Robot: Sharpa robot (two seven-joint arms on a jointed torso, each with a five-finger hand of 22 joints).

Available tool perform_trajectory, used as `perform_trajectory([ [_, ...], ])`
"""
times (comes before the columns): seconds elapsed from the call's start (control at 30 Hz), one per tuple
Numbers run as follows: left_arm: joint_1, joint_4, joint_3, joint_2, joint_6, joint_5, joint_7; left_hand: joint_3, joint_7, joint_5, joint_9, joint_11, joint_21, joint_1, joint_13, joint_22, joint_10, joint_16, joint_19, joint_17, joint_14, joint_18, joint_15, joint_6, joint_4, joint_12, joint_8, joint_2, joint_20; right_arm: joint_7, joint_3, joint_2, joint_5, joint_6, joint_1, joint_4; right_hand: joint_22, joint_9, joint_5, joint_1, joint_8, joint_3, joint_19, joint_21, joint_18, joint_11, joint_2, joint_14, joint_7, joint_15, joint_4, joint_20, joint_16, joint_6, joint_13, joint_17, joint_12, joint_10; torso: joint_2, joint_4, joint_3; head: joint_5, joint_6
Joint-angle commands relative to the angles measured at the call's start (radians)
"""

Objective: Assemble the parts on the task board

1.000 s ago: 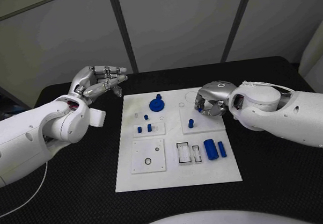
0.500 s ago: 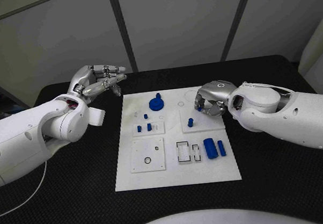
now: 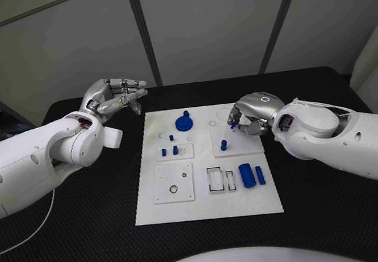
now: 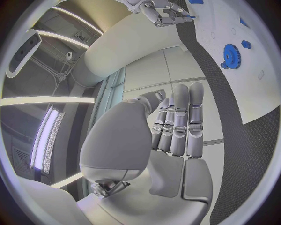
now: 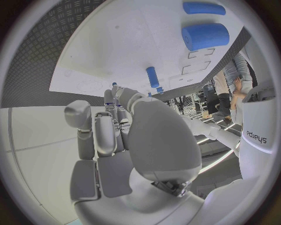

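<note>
Since the parts look small, hard and light, I would pinch each by its sides. The blue peg [image 3: 223, 144] stands on the white task board [image 3: 206, 205]. My right hand [image 3: 249, 117] seems to pinch something blue. My left hand [image 3: 113, 96] is curled, holding nothing.

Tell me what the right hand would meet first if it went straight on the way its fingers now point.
Probably the task board itself: the right hand hovers over its far right part, fingers curled downward. The upright blue peg stands just beside that line; depth is unclear.
</note>
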Motion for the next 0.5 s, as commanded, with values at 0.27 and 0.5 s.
perform_trajectory([
  [0.27,0.001,-0.007,0.000,0.007,-0.004,0.006,-0.005,-0.001,0.004,-0.003,-0.001,0.003,-0.003,-0.009,-0.002,0.001,-0.010,0.000,-0.006,-0.002,0.005,-0.012,0.005,-0.008,-0.005,0.007,-0.002,0.000,0.004,0.004,0.005,-0.035,0.060,-0.066,0.003,0.103,0.005,0.002,-0.005,-0.011,0.001,0.007,-0.004,0.006,-0.015,0.000,-0.002,0.055,-0.002,-0.005,0.000,0.000,0.005,0.008,-0.001,0.007,-0.006,0.005,0.002,0.0000,-0.0010,0.000,0.003],
  [0.5,0.001,-0.012,0.000,0.020,-0.003,0.006,-0.006,-0.001,0.004,-0.002,-0.001,0.003,-0.003,-0.009,-0.002,0.001,-0.011,0.000,-0.006,-0.002,0.005,-0.012,0.005,-0.008,-0.005,0.007,-0.002,0.000,0.004,0.006,0.005,0.010,0.090,-0.038,0.003,0.148,0.004,0.002,-0.005,-0.015,0.001,0.007,-0.005,0.006,-0.014,0.000,-0.002,0.055,-0.002,-0.005,0.001,0.000,0.005,0.009,-0.001,0.005,-0.007,0.006,0.002,0.0023,-0.0014,0.015,0.001],
])
